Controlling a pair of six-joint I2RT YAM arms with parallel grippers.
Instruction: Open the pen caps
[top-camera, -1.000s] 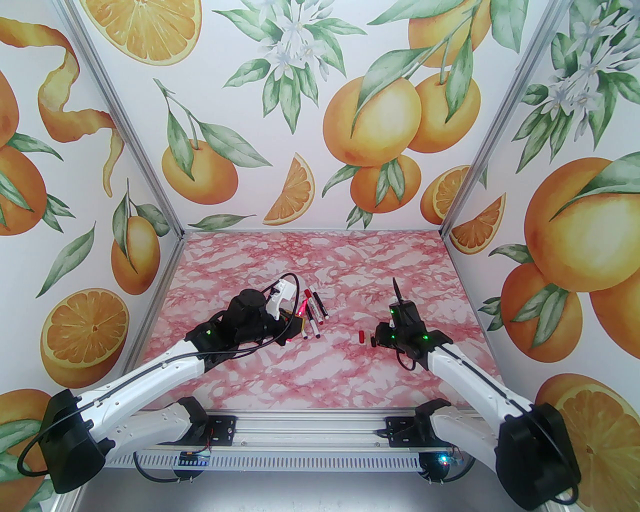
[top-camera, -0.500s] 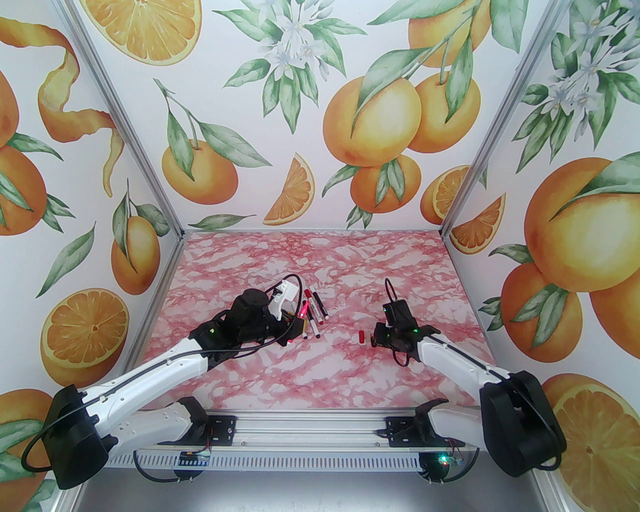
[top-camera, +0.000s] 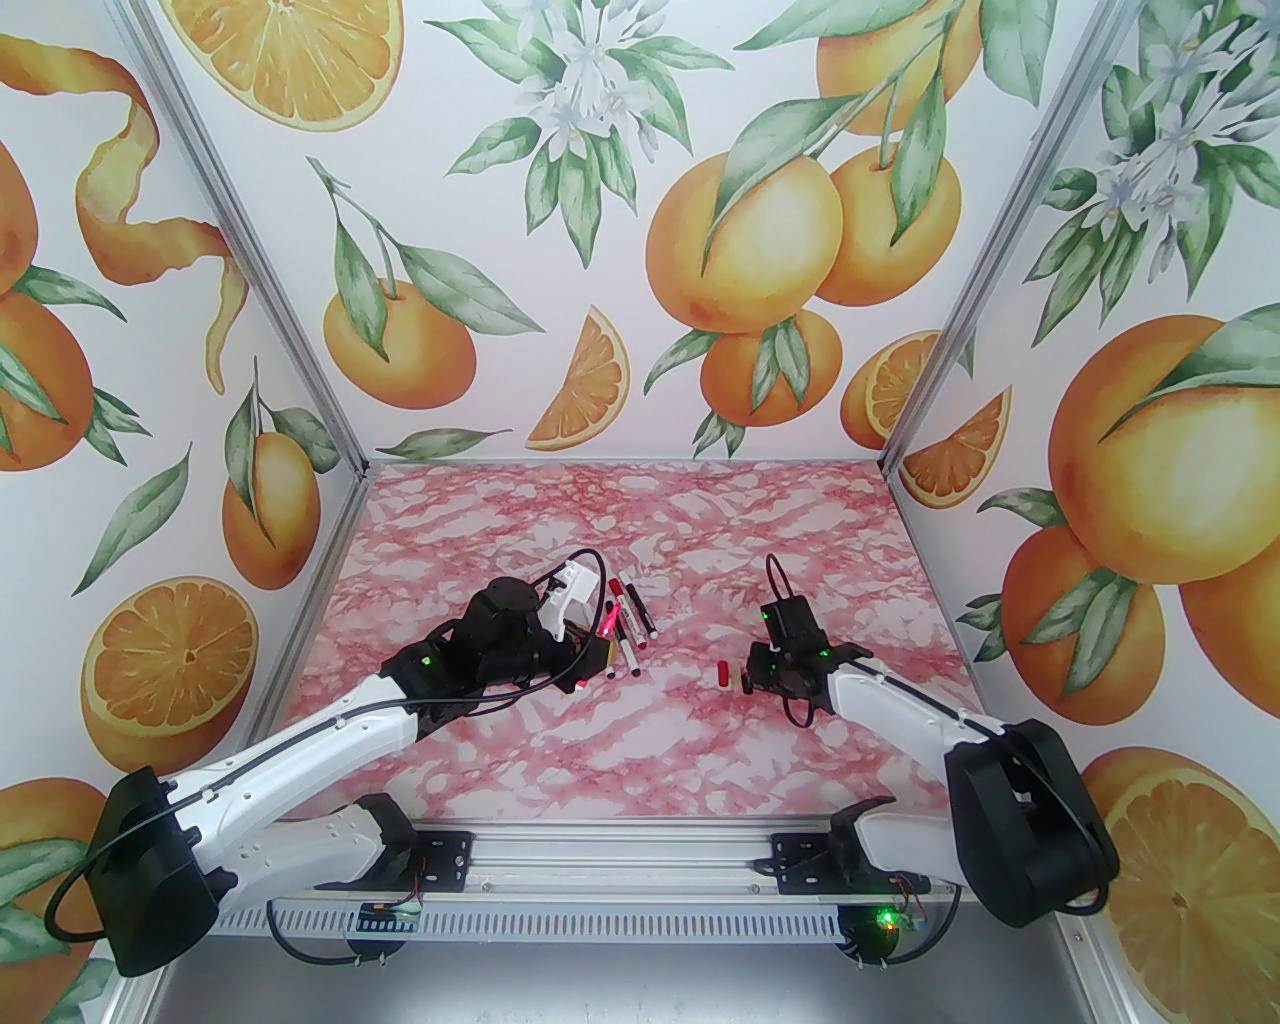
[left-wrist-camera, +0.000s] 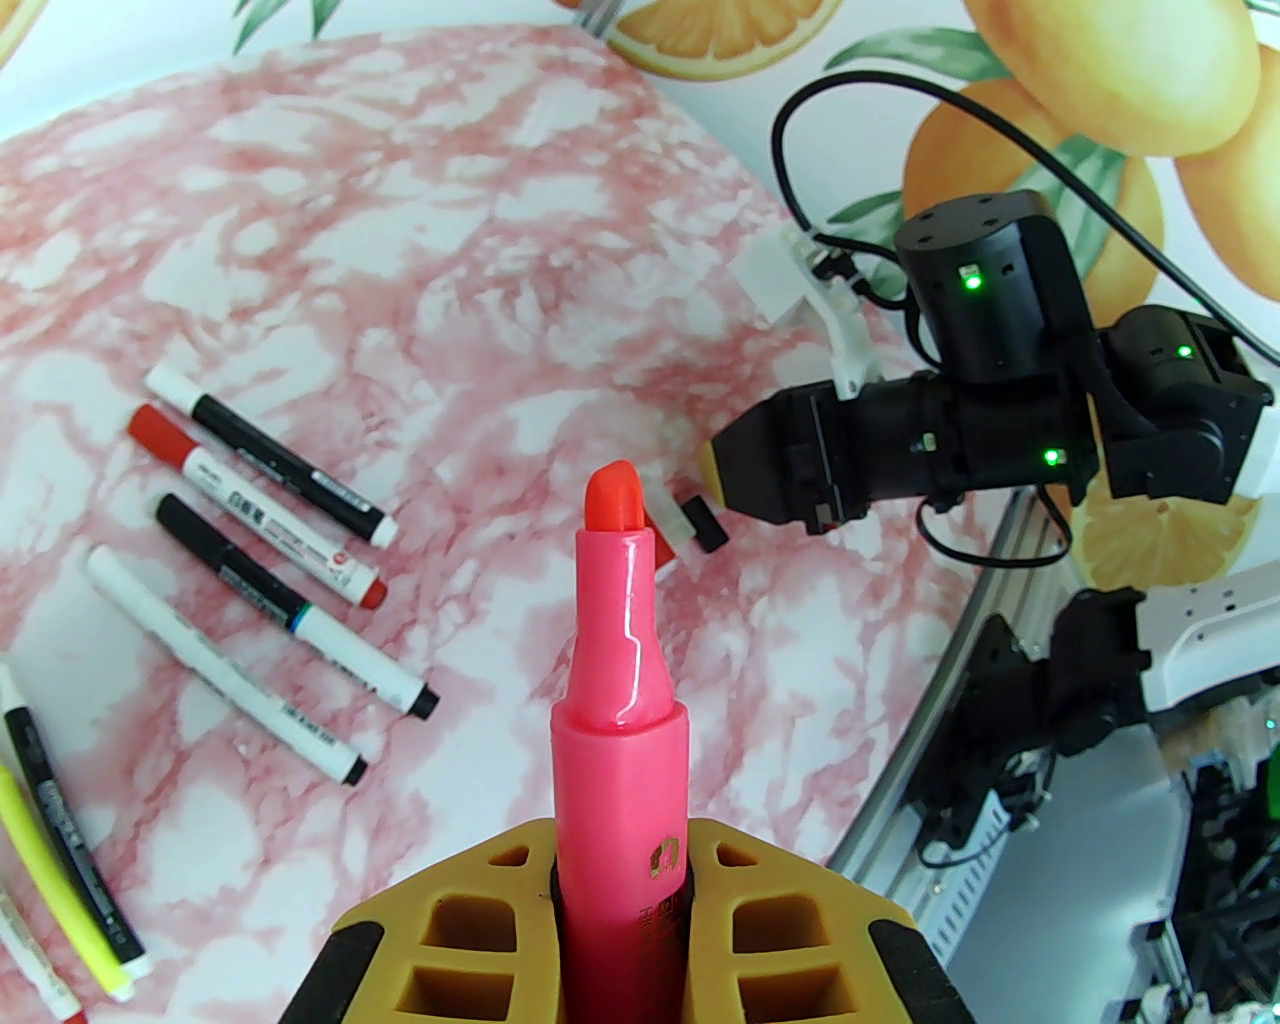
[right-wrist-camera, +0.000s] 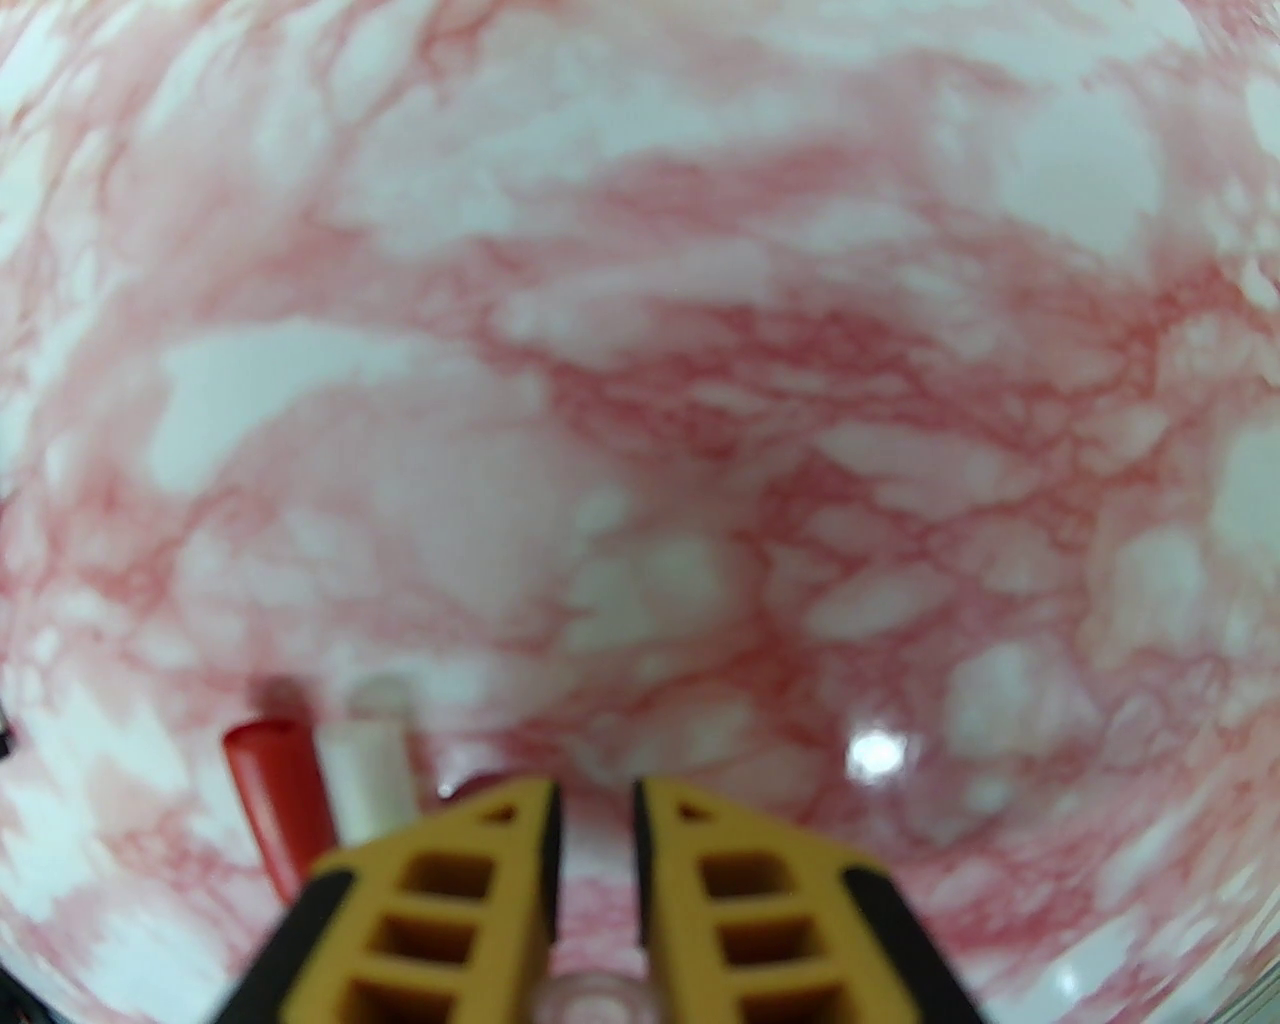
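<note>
Pink highlighter (left-wrist-camera: 620, 720) stands bared, clamped in the left gripper (left-wrist-camera: 620, 845); red cap (right-wrist-camera: 275, 790) and white cap (right-wrist-camera: 365, 770) lie just beside the nearly closed right gripper (right-wrist-camera: 595, 800), its hold unclear. Markers (left-wrist-camera: 265, 512) farther off look capped.

Swung the right arm's black elbow housing (top-camera: 1030, 830) inward and farther over the pink marbled surface (top-camera: 620, 760), away from the near right corner. Tilted the black wrist block (top-camera: 790, 635) behind the right gripper (right-wrist-camera: 595, 800) leftward, carrying the looped black cable (top-camera: 772, 575) along. Shifted the left arm's black elbow housing (top-camera: 150, 870) slightly right and up.
</note>
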